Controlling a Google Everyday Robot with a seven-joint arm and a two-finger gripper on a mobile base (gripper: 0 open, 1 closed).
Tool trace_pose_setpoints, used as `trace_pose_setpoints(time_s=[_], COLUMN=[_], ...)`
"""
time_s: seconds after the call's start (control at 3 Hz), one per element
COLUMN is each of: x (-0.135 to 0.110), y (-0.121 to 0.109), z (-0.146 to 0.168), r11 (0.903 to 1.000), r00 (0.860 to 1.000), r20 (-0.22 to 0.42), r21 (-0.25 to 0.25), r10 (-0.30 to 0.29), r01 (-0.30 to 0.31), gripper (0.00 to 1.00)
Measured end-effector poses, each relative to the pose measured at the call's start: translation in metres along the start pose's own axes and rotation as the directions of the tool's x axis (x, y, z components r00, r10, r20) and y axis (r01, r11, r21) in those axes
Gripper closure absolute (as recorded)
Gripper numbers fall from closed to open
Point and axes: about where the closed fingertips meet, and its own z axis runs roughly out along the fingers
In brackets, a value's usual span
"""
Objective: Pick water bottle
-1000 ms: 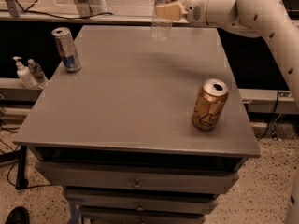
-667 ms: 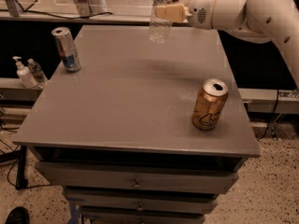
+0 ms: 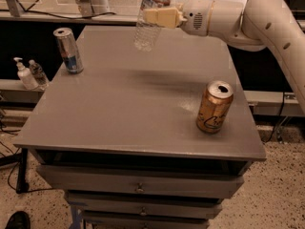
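Note:
The water bottle (image 3: 148, 27) is a slim clear plastic bottle with a red and blue label band near its top. It hangs tilted in the air above the far part of the grey table (image 3: 124, 109). Its cap is cut off by the top edge of the view. My gripper (image 3: 161, 17) reaches in from the right on the white arm and is shut on the bottle's middle.
A gold can (image 3: 214, 107) stands open at the table's right side. A silver-blue can (image 3: 68, 50) stands at the far left corner. A white pump dispenser (image 3: 22, 74) and a tiny clear bottle (image 3: 37, 73) sit on a lower ledge at left. Drawers (image 3: 139, 187) lie below the tabletop.
The gripper has carried the water bottle a little to the left and higher, and the bottle now tilts more with its base swung to the left.

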Motion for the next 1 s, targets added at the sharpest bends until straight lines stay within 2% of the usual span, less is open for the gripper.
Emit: trace_pose_setpoints(time_s=[0.33,0.67,1.0], x=[0.004,0.009,0.009], y=[0.021,0.038,0.038], z=[0.014,0.026,0.026], r11=[0.9962,0.9852,0.9852], r00=[0.999,0.995,0.995], r20=[0.015,0.020,0.020], r21=[-0.077,-0.146,-0.147], r10=[0.042,0.093,0.093], r01=[-0.041,-0.089,-0.089], gripper=[1.00,1.00,1.00])
